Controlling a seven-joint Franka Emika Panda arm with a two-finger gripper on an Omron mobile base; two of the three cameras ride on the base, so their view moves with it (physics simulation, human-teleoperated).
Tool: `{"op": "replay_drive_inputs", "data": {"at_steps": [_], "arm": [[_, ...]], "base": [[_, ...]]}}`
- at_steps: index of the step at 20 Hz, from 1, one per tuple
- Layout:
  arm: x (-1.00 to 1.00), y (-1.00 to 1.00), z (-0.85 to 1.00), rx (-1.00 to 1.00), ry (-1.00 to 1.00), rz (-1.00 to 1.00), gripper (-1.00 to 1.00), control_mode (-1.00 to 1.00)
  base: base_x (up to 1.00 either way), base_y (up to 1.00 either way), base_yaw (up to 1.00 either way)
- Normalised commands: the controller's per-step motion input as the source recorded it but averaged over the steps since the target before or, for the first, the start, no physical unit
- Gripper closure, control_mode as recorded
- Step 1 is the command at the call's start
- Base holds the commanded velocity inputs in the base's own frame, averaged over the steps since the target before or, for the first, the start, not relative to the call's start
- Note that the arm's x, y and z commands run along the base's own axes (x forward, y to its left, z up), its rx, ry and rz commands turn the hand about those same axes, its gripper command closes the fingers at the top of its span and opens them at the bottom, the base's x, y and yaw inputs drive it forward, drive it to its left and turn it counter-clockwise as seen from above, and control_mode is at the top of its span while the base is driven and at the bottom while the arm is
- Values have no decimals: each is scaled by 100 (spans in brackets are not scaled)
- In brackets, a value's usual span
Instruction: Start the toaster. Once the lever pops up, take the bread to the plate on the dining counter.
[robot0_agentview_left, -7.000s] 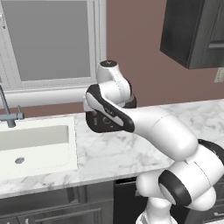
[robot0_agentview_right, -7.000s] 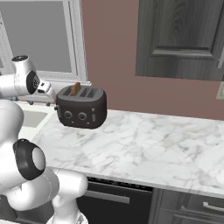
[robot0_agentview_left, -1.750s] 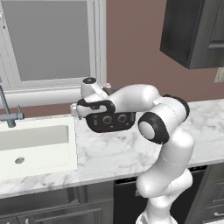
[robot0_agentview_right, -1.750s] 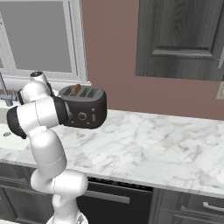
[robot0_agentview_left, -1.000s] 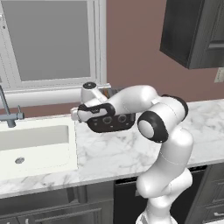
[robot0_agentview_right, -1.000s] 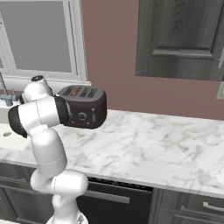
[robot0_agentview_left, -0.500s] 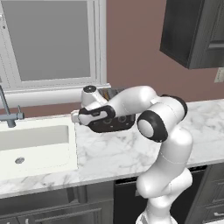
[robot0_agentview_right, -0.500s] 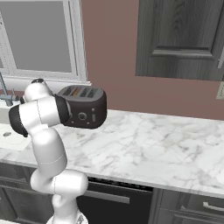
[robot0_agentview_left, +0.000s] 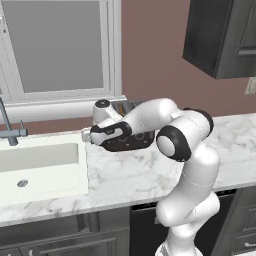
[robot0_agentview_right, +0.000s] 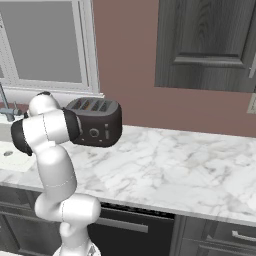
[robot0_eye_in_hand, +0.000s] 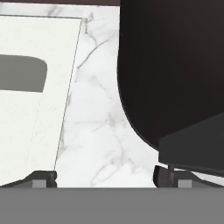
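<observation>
The marble surface (robot0_agentview_right: 170, 165) carries the white sink (robot0_agentview_left: 35, 165) at its left end and the black toaster (robot0_agentview_right: 95, 122) beside it against the wall. The gripper (robot0_eye_in_hand: 105, 177) hangs low at the toaster's sink-side end, jaws spread wide and holding nothing, one fingertip (robot0_eye_in_hand: 164, 176) under the toaster's rounded corner.

surface: white grey-veined marble worktop (robot0_agentview_right: 190, 165) | on it: black toaster (robot0_agentview_right: 97, 122) near its back | set in: white sink (robot0_agentview_left: 37, 167) beside toaster
</observation>
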Motion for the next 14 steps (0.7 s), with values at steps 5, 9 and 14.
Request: {"op": "replay_drive_inputs", "data": {"at_steps": [5,9,14], "arm": [[0,0,0,0,0,0,-100,-100],[0,0,1,0,-2,0,-100,-100],[-11,-2,14,0,-4,0,-100,-100]], "base": [[0,0,0],[0,0,0],[0,0,0]]}}
